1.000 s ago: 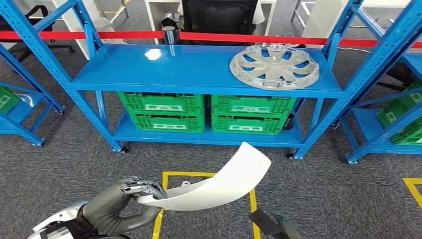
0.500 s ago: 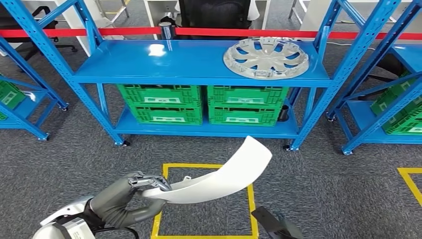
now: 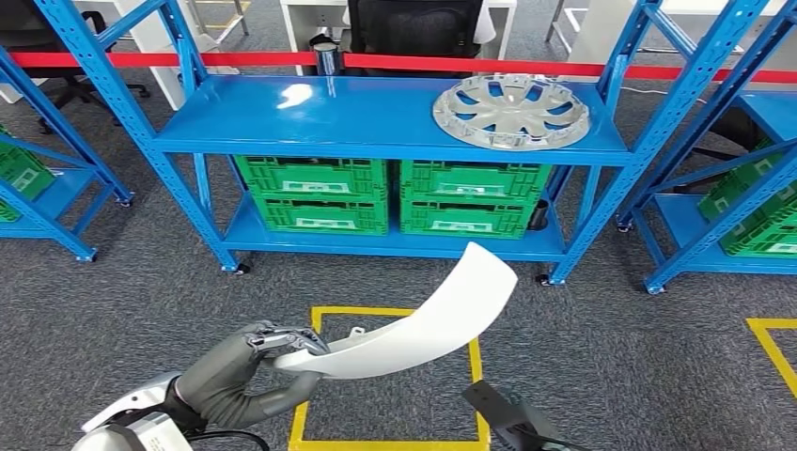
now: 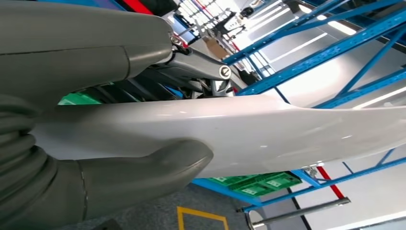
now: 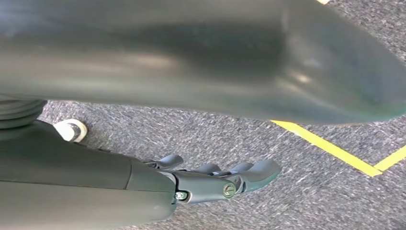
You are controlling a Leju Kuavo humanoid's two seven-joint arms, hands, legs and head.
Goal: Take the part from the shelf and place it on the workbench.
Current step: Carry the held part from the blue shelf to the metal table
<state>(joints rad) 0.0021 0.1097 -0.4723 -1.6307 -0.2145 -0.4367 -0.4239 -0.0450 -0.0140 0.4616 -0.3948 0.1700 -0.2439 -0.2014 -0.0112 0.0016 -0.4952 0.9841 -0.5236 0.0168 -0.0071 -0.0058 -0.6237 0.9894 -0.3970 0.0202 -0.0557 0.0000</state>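
Note:
My left hand (image 3: 246,365) grips one end of a long, curved white part (image 3: 428,318), which sweeps up and to the right above the grey carpet. In the left wrist view the thick grey thumb (image 4: 143,172) presses on the glossy white part (image 4: 277,136), with the darker fingers on its other side. My right hand (image 3: 507,423) hangs low at the bottom edge, below the part's free end. In the right wrist view its fingers (image 5: 225,178) are stretched out over the carpet and hold nothing.
A blue shelf rack (image 3: 376,127) stands ahead with a silver wheel cover (image 3: 510,111) on its top board and green crates (image 3: 315,193) below. More blue racks flank it. A yellow taped square (image 3: 476,371) marks the carpet under the part. Red barrier tape (image 3: 423,64) runs behind.
The whole picture has shifted a little, so the camera moved. The white part stays in my left hand, with hand and part now slightly further right in view.

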